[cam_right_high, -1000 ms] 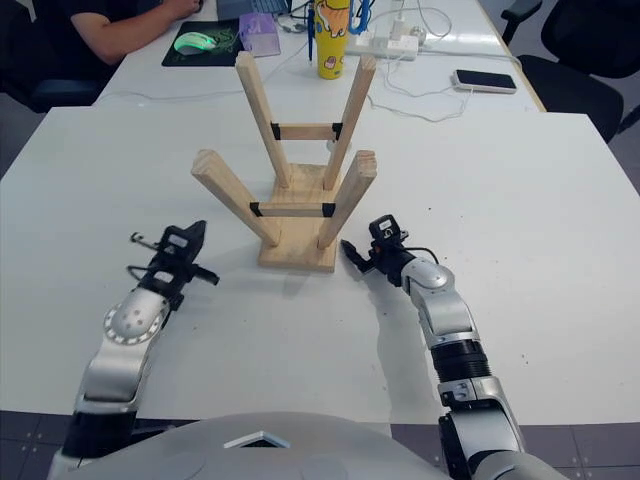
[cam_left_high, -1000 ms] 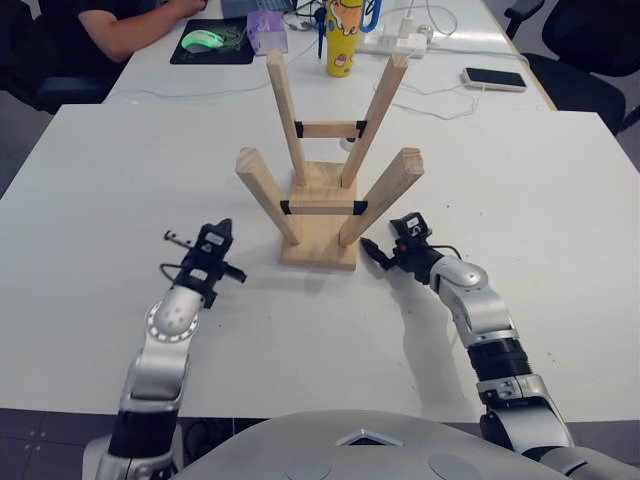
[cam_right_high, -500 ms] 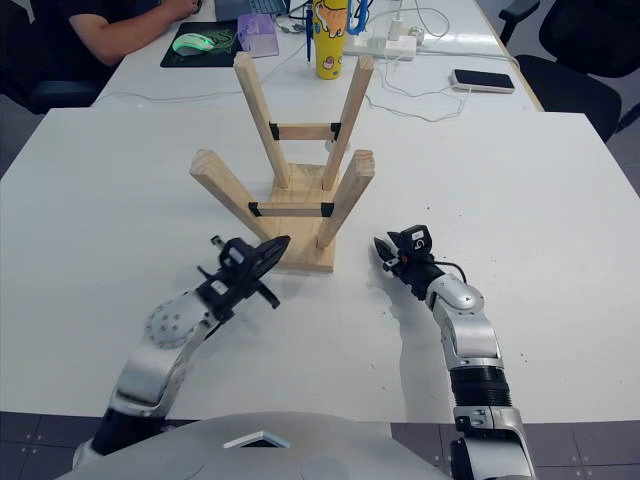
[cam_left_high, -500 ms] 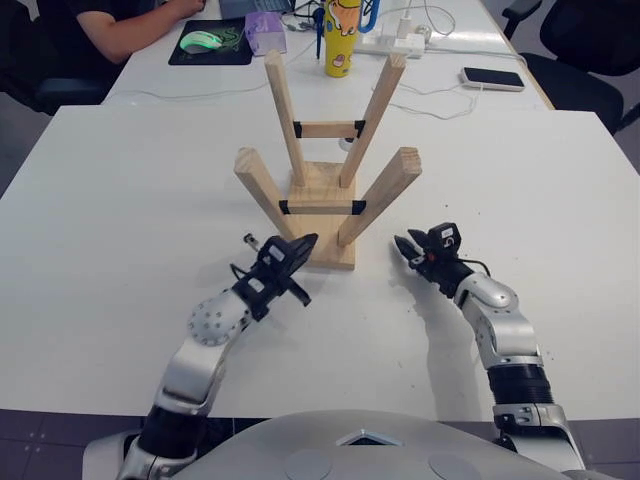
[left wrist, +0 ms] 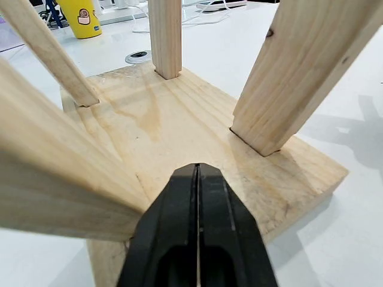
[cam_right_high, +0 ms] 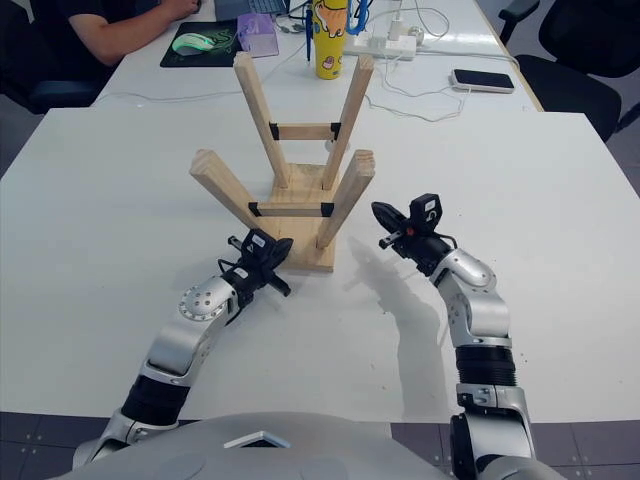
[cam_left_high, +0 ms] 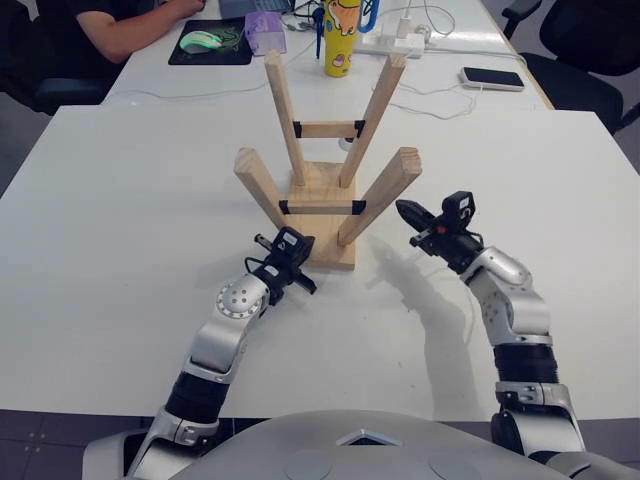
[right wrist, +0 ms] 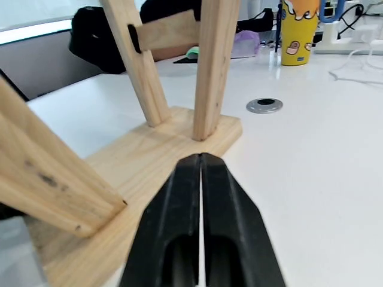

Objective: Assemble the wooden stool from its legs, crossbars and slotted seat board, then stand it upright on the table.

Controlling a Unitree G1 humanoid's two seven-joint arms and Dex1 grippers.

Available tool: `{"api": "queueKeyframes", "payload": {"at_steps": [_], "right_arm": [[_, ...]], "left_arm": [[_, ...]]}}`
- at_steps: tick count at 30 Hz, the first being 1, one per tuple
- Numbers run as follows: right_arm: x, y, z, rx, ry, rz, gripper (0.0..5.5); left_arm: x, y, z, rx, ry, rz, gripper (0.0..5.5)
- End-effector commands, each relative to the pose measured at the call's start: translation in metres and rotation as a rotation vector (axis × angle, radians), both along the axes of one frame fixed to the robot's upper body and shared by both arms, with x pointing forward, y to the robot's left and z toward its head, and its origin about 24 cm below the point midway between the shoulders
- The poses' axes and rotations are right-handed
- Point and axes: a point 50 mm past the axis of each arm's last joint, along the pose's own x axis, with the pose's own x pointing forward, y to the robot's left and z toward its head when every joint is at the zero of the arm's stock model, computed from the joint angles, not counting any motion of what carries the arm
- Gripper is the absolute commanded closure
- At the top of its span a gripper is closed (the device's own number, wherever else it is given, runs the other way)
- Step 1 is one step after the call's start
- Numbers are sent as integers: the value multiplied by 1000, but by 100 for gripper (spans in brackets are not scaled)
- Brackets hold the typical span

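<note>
The wooden stool stands upside down mid-table, its seat board (cam_left_high: 321, 249) flat on the surface and its legs pointing up. Black-ended crossbars (cam_left_high: 322, 207) join the legs in pairs. My left gripper (cam_left_high: 300, 258) is shut, empty, and rests low at the board's near left corner, below the near left leg (cam_left_high: 262, 190). From the left wrist, its tips (left wrist: 197, 170) point over the board's edge. My right gripper (cam_left_high: 403, 209) is shut and empty, lifted off the table just right of the near right leg (cam_left_high: 385, 190). Its closed fingers (right wrist: 199, 158) aim at the board.
Behind the stool are a yellow cup (cam_left_high: 341, 38), a power strip (cam_left_high: 395, 44), a phone (cam_left_high: 494, 78), a purple box (cam_left_high: 266, 30) and a mouse (cam_left_high: 203, 41) on a dark pad. A cable grommet (right wrist: 264, 106) sits past the board. White table lies open either side.
My left arm swung right and forward from the open table to the board's near left corner. My right gripper closed and rose beside the near right leg.
</note>
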Motion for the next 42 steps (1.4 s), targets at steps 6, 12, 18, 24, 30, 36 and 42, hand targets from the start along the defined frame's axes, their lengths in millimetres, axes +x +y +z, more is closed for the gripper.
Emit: {"api": "queueKeyframes", "payload": {"at_steps": [6,12,18,24,30,36,42], "right_arm": [[19,15,232,675,-400,411,548],[-9,30,235,834,-289,612,548],[-63,57,-11,-39,508,405,548],[-12,69,118,363,8,464,548],[-17,19,242,842,-329,665,548],[-28,-15,302,1121,-530,693,548],[-46,67,4,-144,514,371,548]], "left_arm": [[-8,7,-21,99,145,-20,550],[-9,8,-23,94,158,-11,550],[-5,4,-18,85,157,-44,550],[-5,8,-23,110,184,-48,550],[-6,10,-26,113,199,-39,550],[-6,10,-28,108,204,-39,550],[-7,2,-24,105,200,-88,550]]}}
